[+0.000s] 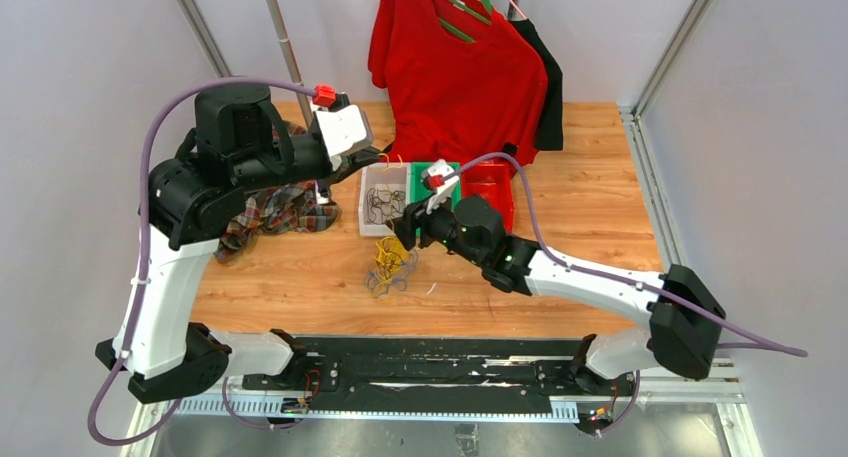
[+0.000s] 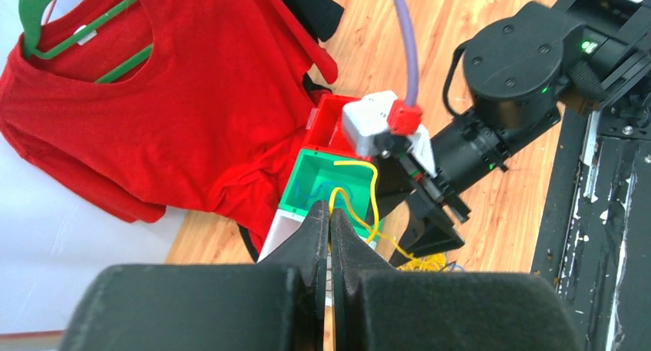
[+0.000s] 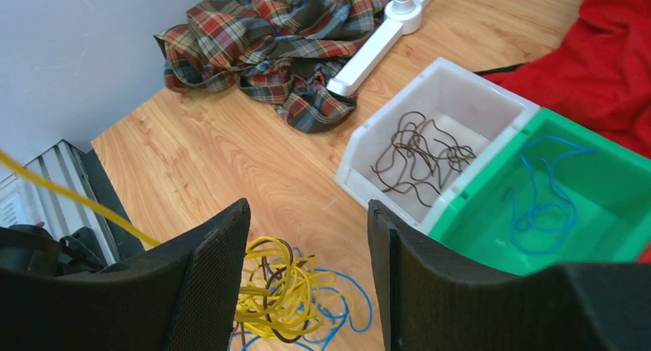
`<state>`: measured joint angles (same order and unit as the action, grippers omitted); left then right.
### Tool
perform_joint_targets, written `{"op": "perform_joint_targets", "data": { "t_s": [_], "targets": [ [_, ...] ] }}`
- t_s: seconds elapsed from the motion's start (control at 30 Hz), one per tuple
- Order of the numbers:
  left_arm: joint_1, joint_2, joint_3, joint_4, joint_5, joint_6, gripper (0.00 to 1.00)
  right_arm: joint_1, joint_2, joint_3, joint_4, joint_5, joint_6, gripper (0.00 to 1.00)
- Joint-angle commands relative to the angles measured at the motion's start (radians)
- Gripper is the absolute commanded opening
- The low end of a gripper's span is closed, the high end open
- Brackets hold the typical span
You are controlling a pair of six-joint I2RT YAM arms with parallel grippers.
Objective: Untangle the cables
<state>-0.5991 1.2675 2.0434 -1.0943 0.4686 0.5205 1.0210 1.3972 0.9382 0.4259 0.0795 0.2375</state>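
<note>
The left gripper (image 2: pixel 328 213) is pinched tight on a yellow cable (image 2: pixel 373 201) and held high. That strand's long axis runs steeply down toward 6 o'clock into the tangle (image 3: pixel 284 297), which lies on the table (image 3: pixel 230 151) at 6 o'clock from the white bin (image 3: pixel 361 163). The right gripper (image 3: pixel 307 213) hangs over it, jaws apart, gripping nothing. I'd worry those jaws pinch 2 or 3 colours together, or that lifting hauls up the whole knot.
</note>
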Motion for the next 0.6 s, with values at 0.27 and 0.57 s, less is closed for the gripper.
{"op": "perform_joint_targets", "data": {
  "t_s": [0.27,0.57],
  "targets": [
    [-0.007,-0.015,0.026,0.021,0.019,-0.008,0.00,0.008,-0.315,-0.176,-0.064,-0.006,-0.024,0.61],
    [-0.008,0.001,0.058,0.020,0.021,-0.022,0.00,0.027,-0.237,-0.040,-0.066,-0.126,-0.092,0.66]
  ]
}}
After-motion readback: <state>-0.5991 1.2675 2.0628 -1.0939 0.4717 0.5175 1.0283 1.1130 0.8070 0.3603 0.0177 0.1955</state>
